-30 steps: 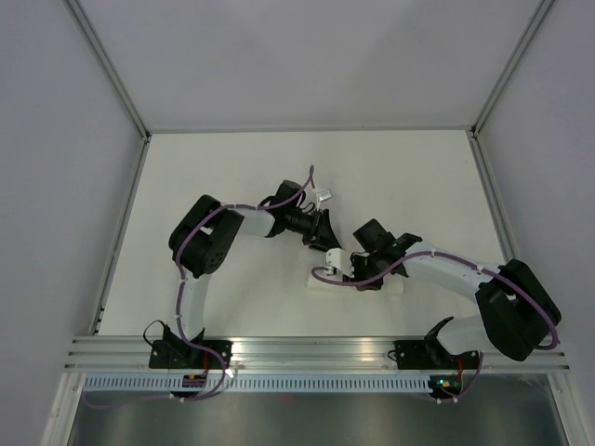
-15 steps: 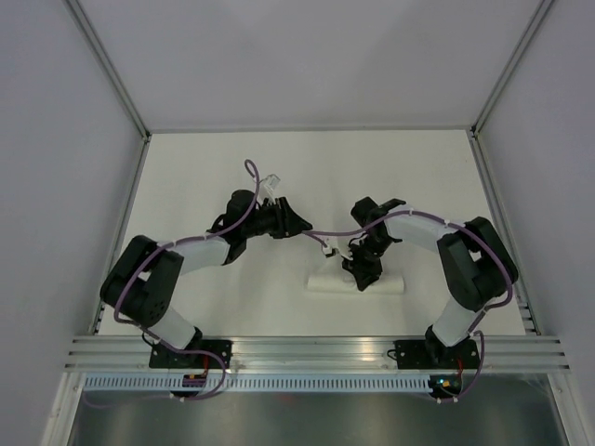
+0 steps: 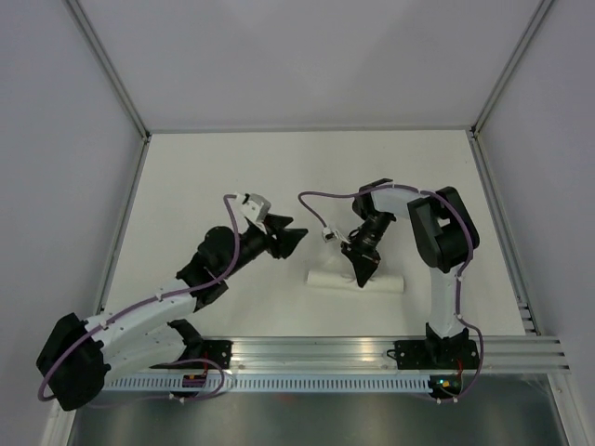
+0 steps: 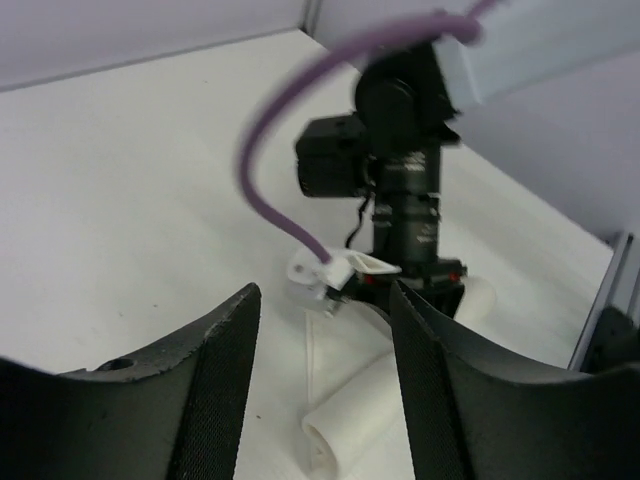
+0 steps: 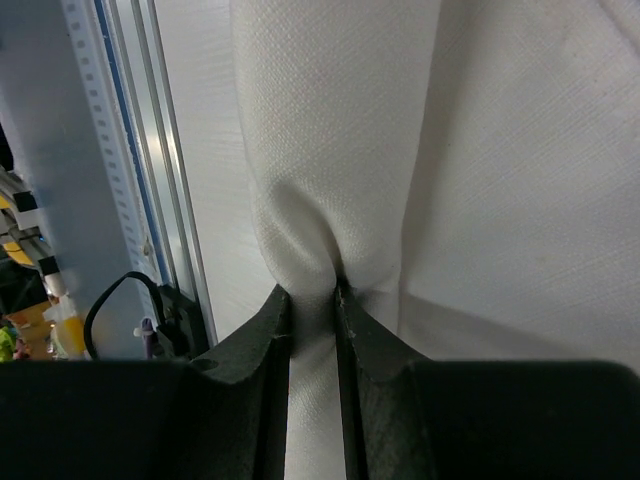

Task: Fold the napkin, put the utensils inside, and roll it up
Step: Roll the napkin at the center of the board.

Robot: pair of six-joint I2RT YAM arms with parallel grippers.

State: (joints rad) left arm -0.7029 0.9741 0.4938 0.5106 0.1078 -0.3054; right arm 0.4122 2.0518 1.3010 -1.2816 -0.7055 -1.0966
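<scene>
White cloth napkin lies as a short tight roll on the white tabletop, near-centre, just ahead of the aluminium rail at the near edge. The left wrist view shows a spiral at the roll's open end, so fold and roll look done.

Slender dark-grey metal utensils: none visible in any view. Either inside the roll or out of frame; cannot tell which. No trays, bowls or other containers on the table. The roll is the only thing that could hold anything, and its contents are hidden.

Right gripper sits on the roll's middle, fingers pressed nearly together and pinching a ridge of cloth between them; the right wrist view shows the fabric puckered at the tips.

Left gripper is off the roll to its left, fingers spread wide, nothing between them.

Judgement: task is at or near its end. What is left is letting go of the pinch without dragging a layer loose, and checking the roll holds.
</scene>
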